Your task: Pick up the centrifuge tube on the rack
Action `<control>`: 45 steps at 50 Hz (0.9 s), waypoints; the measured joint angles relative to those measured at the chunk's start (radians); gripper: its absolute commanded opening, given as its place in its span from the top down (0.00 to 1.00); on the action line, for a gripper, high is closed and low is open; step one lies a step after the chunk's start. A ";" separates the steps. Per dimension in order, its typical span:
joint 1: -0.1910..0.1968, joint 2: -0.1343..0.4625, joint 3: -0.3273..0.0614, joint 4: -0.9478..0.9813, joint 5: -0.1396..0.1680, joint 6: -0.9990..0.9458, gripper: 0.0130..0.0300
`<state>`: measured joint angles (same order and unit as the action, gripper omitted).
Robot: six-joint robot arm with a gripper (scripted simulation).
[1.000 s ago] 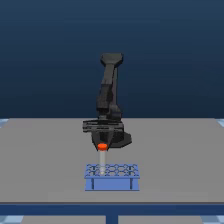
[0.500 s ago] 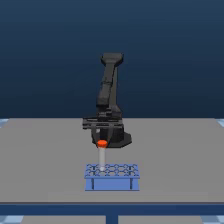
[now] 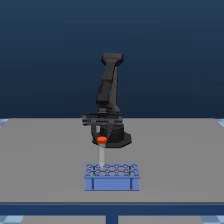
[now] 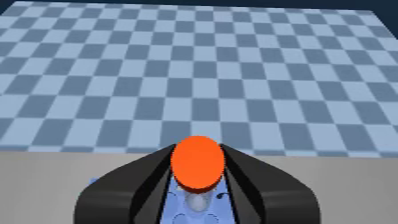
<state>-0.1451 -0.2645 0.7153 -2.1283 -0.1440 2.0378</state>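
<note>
I cannot read any text, label, brand, number or sign in my two views; no surface that I see carries writing.

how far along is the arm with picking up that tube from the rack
Done: the gripper has closed on the tube at its orange cap, black fingers on either side in the wrist view. In hand: the lift. The tube's whitish body shows above the rack, but its tip looks level with the rack top. Left: raising it fully clear; I can't tell whether the tip is out yet.
</note>
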 measured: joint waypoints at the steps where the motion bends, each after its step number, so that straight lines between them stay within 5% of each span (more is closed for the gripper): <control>1: 0.000 -0.001 -0.002 -0.015 -0.001 0.015 1.00; 45: 0.000 -0.031 -0.048 -0.340 -0.055 0.363 1.00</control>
<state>-0.1452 -0.2954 0.6673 -2.4684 -0.1989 2.4005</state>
